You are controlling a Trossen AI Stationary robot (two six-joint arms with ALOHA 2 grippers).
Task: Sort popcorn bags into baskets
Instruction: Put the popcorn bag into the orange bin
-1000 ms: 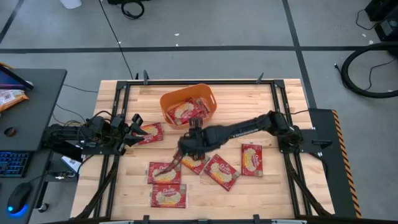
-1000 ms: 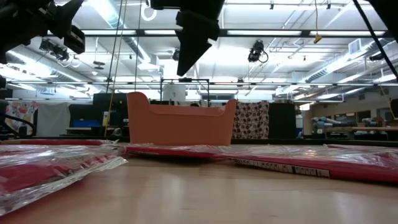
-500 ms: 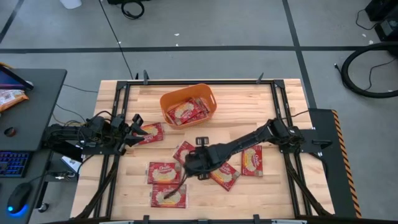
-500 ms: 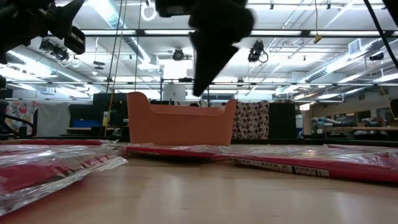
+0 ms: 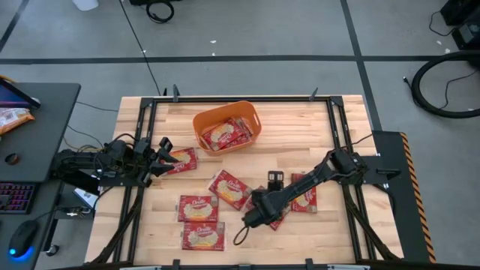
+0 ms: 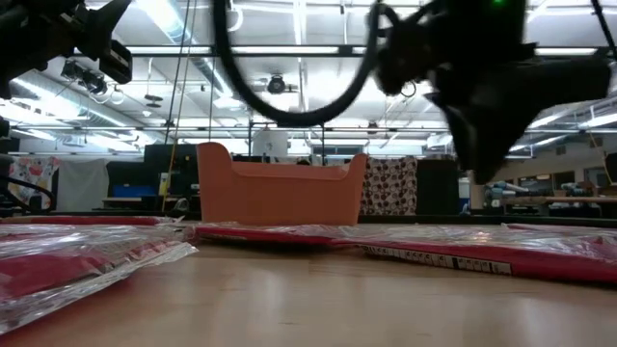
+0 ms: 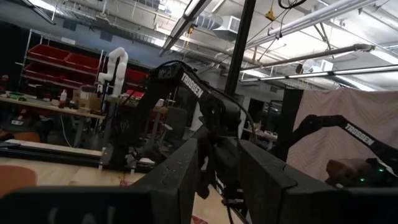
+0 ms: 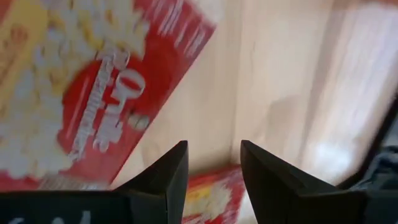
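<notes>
Glossy flat red popcorn bags [image 5: 229, 187] beneath right tool [image 5: 251, 218], fingers narrowly parted, empty.

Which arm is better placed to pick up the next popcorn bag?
The right: its open gripper hangs over the loose bags mid-table. The left gripper waits at the table's left edge beside one bag.

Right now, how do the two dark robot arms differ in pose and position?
The right gripper is stretched out low over the red popcorn packets near the table's middle; the left gripper is parked at the left edge, level. The right looks down at a packet; the left looks across the room. Both are open and empty.
</notes>
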